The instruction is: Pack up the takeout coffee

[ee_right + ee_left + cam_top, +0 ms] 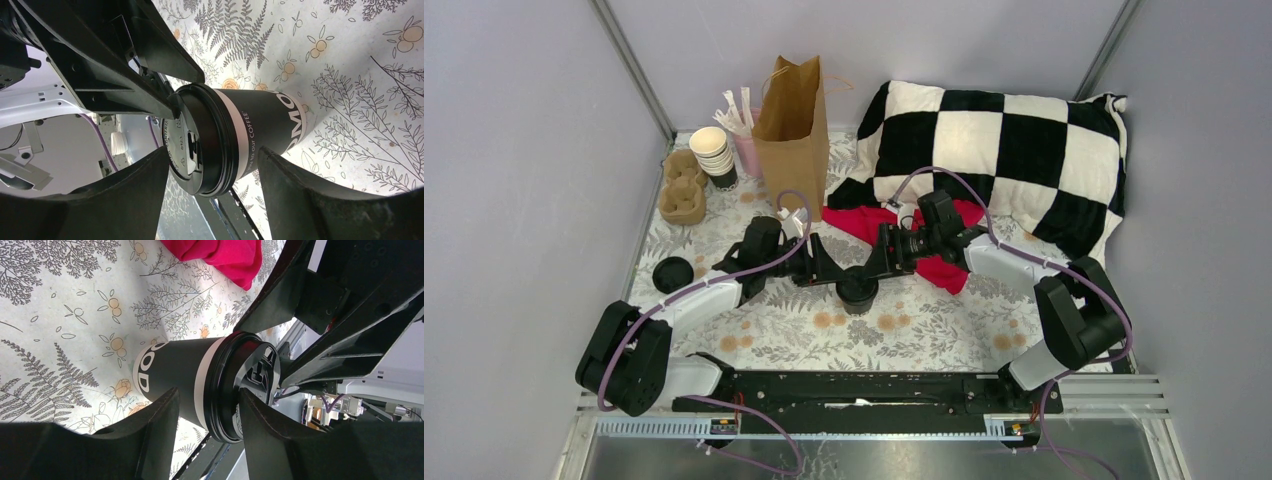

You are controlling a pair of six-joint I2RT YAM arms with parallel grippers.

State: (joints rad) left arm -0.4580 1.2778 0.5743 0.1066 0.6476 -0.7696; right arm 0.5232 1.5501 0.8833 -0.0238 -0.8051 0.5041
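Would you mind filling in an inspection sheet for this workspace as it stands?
Surface: floral-print table cover, flat, no spills seen.
Job's things: takeout coffee upright, lid on, mid-table; brown paper bag standing open at the back.
Clutter: stack of lidless cups, cardboard carrier, loose black lid, red cloth, checkered pillow.
Grippers: left gripper and right gripper both flank the cup, fingers apart; contact unclear.
Cables: purple cables loop along both arms, clear of the cup.
Surroundings: grey walls; metal frame and rail around the table.
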